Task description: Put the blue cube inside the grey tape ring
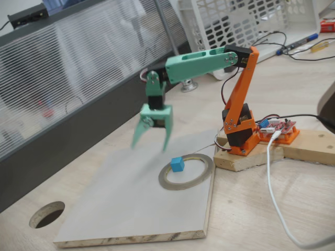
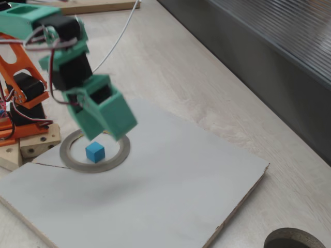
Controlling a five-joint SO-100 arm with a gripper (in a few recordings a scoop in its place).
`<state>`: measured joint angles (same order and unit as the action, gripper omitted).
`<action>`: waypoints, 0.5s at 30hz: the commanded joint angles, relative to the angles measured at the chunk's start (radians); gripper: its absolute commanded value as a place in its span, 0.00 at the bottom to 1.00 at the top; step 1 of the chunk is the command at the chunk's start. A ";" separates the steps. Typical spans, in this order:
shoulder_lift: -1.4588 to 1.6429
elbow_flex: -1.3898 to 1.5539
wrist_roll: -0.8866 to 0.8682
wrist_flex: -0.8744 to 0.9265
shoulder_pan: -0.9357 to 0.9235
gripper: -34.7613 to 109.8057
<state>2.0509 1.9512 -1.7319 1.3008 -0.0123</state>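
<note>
Pale board lies nearest the camera in a fixed view, raw plywood edge facing front, flat on the wooden worktop. Round dark hole in the worktop sits just off the board's near left corner, well apart from the tool; in the other fixed view the hole is at the bottom right.

Tool is green, two pointed fingers spread wide apart, nothing between them, hanging in the air above the board, slightly motion-blurred. In the other fixed view the tool is a blurred green block, fingertips hard to separate.

Blue cube sits below and to the right of the tool in this view, resting on the board inside the grey tape ring, near the ring's left-back inner edge, apart from the tool. Other fixed view: blue cube just under the tool, within the grey tape ring, roughly central.

Orange arm base stands on a wooden block right of the ring. White cable runs forward across the worktop. White basket at the back.
</note>
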 commanded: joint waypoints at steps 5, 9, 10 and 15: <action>0.009 -0.127 -0.006 0.012 -0.020 0.61; 0.009 -0.129 -0.005 0.054 -0.089 0.47; 0.009 -0.130 -0.005 0.055 -0.101 0.42; 0.011 -0.183 -0.005 0.054 -0.144 0.21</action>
<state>2.0509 1.8208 -1.7319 1.3346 -0.1227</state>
